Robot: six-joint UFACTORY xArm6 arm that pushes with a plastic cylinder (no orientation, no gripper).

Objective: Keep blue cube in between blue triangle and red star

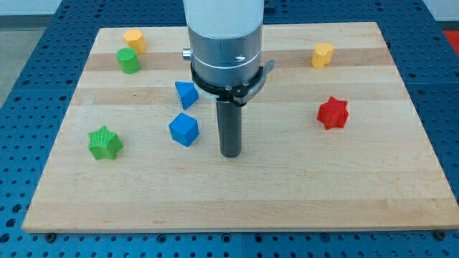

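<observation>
The blue cube lies left of the board's middle. The blue triangle lies just above it, a small gap apart. The red star lies far off at the view's right. My tip rests on the board just right of the blue cube, a short gap away, touching no block. The rod hangs from the large grey and white arm body at the view's top centre.
A green star lies at the left. A green cylinder and a yellow block lie at the top left. Another yellow block lies at the top right. The wooden board ends at blue perforated table on all sides.
</observation>
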